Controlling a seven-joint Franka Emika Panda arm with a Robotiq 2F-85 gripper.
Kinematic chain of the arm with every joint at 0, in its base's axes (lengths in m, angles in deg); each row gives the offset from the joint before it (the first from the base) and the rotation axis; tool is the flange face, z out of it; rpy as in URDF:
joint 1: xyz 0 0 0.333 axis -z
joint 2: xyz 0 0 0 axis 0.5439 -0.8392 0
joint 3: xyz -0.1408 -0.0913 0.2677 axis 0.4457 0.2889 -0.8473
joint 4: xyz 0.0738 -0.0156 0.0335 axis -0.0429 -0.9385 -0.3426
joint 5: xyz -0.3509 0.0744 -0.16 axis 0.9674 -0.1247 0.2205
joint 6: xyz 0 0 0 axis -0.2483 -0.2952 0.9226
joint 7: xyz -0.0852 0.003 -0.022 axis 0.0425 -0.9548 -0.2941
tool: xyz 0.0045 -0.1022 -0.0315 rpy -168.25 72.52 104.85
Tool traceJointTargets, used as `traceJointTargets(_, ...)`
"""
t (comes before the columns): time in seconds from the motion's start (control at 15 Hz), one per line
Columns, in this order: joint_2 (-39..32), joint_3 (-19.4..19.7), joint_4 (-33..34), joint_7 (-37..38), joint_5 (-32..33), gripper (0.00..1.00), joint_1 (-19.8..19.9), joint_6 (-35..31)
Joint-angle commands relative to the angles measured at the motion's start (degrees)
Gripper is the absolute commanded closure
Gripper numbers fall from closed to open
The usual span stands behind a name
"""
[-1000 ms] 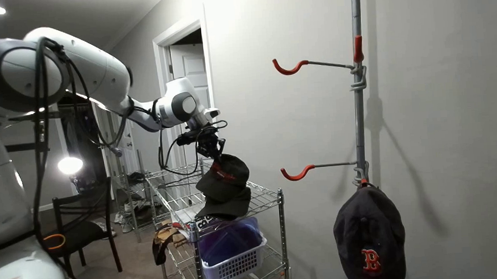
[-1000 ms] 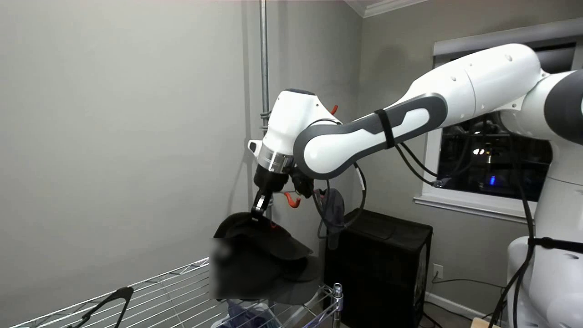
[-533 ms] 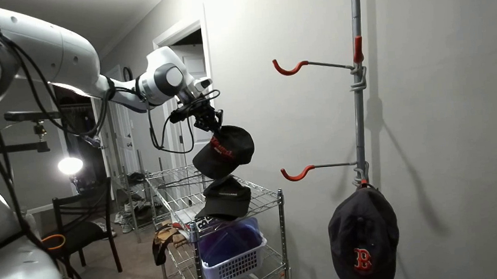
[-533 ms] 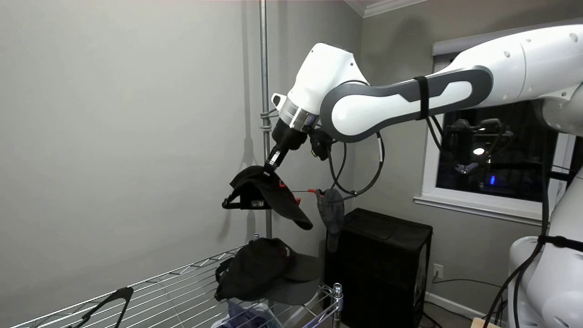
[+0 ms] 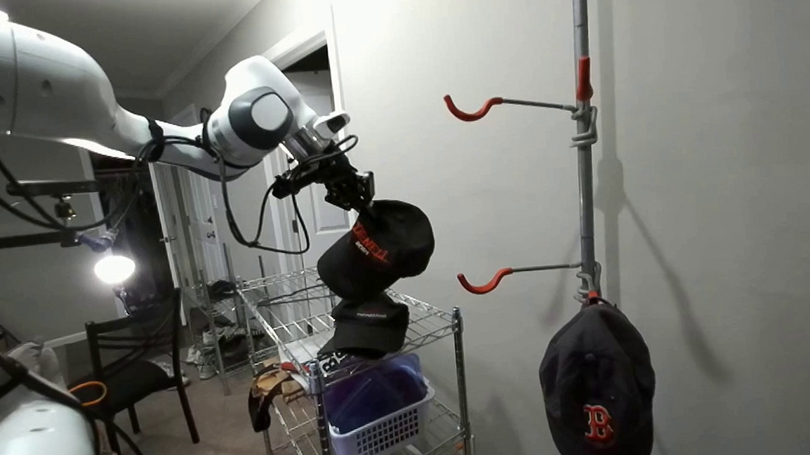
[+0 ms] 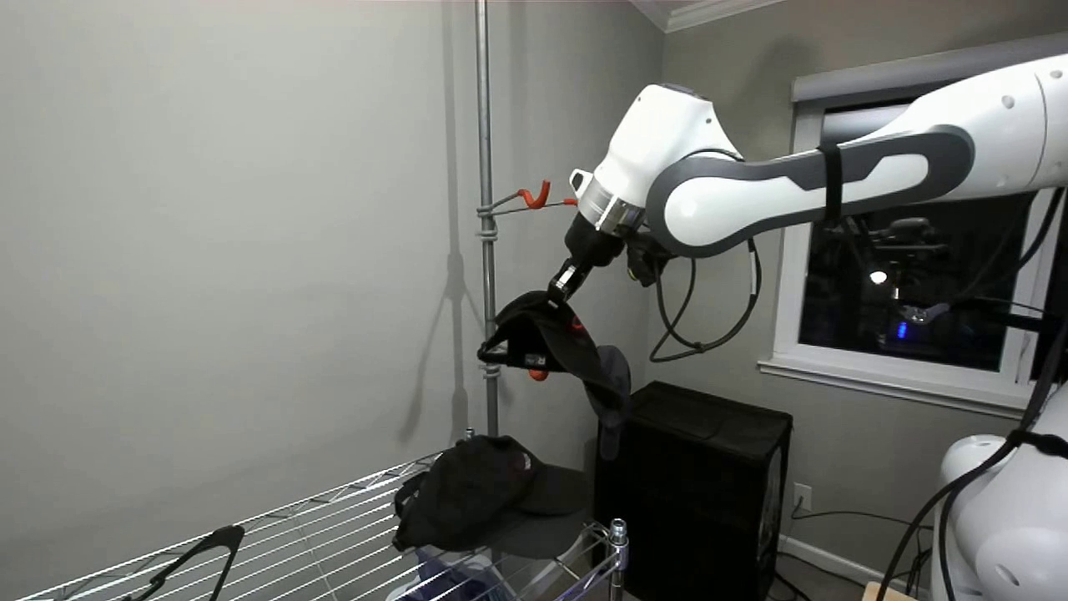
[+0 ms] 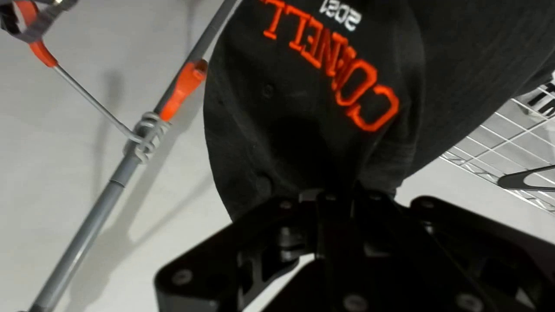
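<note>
My black two-fingered gripper (image 7: 334, 196) is clenched on a black fabric baseball cap (image 5: 399, 238) that bears orange-red letters spelling CORNELL and small white numerals over its brim; the fingers grasp a pinch of cloth high on the crown. I have the cap in the air, tilted, brim slanting downward, and its open underside and back strap show in an exterior view. It is above a silvery wire shelf (image 6: 350, 517), where I see a dark fabric cap (image 6: 467, 492) lying near the corner post, well apart from the one I hold, with a grey curved brim (image 6: 534, 536) beneath it. A slim black hanger (image 6: 219, 541) lies farther along the same wires. On a lower tier I make out a lavender plastic basket (image 5: 383, 440) with purple material inside. Near the rack, against the pale wall, I see a grey metal pole (image 5: 585, 202) carrying an upper red-tipped hook (image 5: 472, 116) and a lower red-tipped hook (image 5: 486, 284). A navy fabric cap (image 5: 597, 384) with a red letter B hangs low beside the pole, and in an exterior view my held cap's brim partly covers it. Behind them a boxy black cabinet (image 6: 692, 467) stands on the floor near a white-framed window (image 6: 909, 309)
</note>
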Motion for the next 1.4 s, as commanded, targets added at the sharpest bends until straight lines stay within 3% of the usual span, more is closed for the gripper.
traceJointTargets(0.0,7.79,2.91,-5.99,0.72,-0.47,0.98,2.84,-1.10)
traceJointTargets(0.47,14.41,7.63,-9.06,-1.11,-0.30,0.98,7.41,-1.51)
traceJointTargets(1.07,12.51,6.41,-7.21,-0.47,-0.65,0.97,7.41,0.08)
traceJointTargets(1.33,10.42,9.74,-0.68,-2.56,4.71,0.98,13.37,-2.32)
